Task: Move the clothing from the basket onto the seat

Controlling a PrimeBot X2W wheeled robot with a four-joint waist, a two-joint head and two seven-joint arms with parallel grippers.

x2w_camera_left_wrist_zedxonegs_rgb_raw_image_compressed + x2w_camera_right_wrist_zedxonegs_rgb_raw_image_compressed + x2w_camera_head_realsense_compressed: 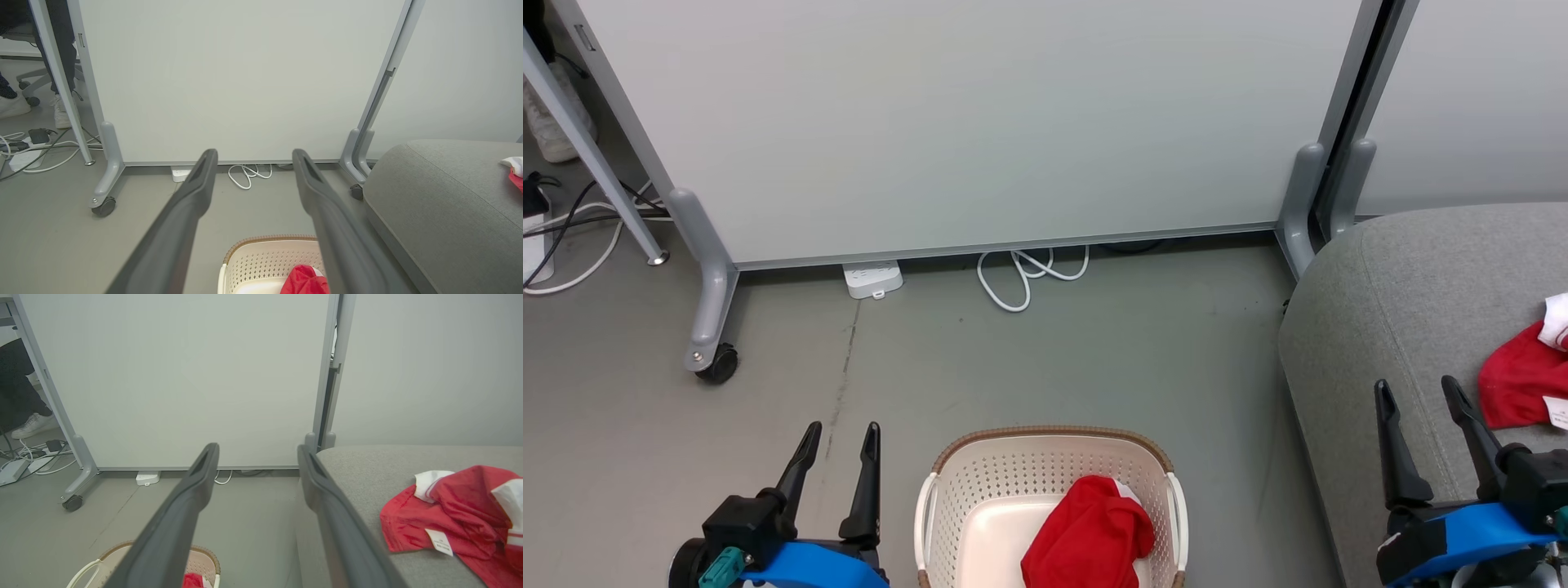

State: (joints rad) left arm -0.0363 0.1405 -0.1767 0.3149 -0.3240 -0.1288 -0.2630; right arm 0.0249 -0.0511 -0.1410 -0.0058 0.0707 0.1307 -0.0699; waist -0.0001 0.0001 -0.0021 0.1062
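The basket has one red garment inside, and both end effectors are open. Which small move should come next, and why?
Probably lower the left end effector toward the red garment in the basket: it is open, empty and nearer, while a second garment already lies on the seat.

My left gripper (pixel 844 429) sits low on my left, its two dark fingers (pixel 866 482) spread wide apart, pointing forward and leaning slightly right. My right gripper (pixel 1414 384) sits low on my right, higher in the head view, its jaws just as wide and leaning slightly left. Blue covers (pixel 1470 523) wrap both wrists. My forearms are cut off, so I can't tell how they bend.
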